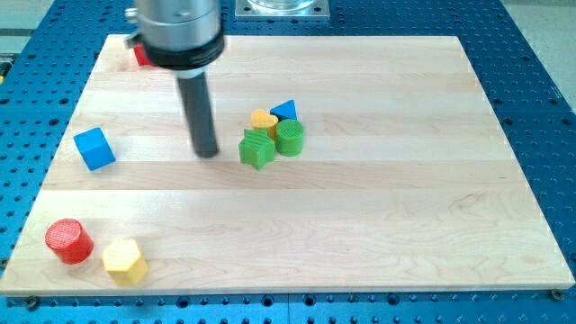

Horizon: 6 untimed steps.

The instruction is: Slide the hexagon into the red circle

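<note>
A yellow hexagon (124,261) lies near the view's bottom left corner of the wooden board (378,216). A red circle (69,240) sits just left of it and slightly above, almost touching. My tip (208,152) rests on the board in the upper middle, far up and to the right of both. It stands just left of a green star (257,148).
A cluster sits right of my tip: the green star, a green circle (290,138), a yellow heart (263,120) and a blue triangle (284,110). A blue cube (94,148) lies at the left. A red block (141,54) is partly hidden behind the arm at top left.
</note>
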Available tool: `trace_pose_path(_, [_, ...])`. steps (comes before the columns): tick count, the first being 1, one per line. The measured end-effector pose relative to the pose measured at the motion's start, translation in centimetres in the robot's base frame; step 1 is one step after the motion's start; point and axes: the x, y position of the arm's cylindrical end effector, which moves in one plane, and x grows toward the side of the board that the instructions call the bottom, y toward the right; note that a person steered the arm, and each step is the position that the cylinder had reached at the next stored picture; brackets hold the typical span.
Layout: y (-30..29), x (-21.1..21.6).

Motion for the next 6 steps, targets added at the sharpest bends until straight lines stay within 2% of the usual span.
trace_pose_path(1, [0.9, 4.9])
trace_pose_path(2, [7.0, 5.8])
trace_pose_path(3, [6.3, 15.1])
trace_pose_path(4, [3.1, 16.6])
trace_pose_path(6, [-6.2, 16.5])
